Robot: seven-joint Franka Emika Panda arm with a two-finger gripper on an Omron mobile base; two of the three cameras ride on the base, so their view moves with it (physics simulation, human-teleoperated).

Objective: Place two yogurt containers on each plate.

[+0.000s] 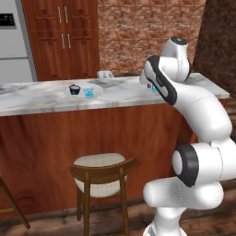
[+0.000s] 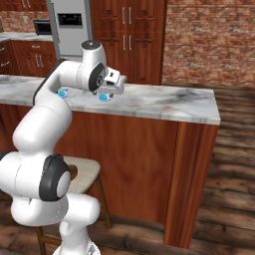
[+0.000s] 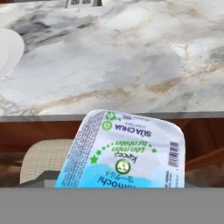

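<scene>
- The gripper hangs over the marble counter, near its front edge, at the end of the bent white arm.
- A light-blue yogurt cup sits right at the gripper in the hand view, its printed foil lid facing the camera and tilted; in the right base view the same cup shows as a blue spot just under the hand.
- I cannot tell whether the fingers are spread or pinching the cup: the fingertips are hidden behind the cup and the hand's body.
- Whether this cup touches the counter or hangs just above it cannot be told.
- In the left base view a pale plate lies on the counter, well to the left of the arm.
- On that plate stand 1 blue yogurt cup and 1 small black round cup, side by side, the black one to the left.
- Another blue cup shows on the counter behind the arm's elbow in the right base view, apart from the one at the hand.
- A curved white plate edge enters the hand view at the upper left, resting on the marble.
- A wooden stool with a pale woven seat stands on the floor in front of the counter.
</scene>
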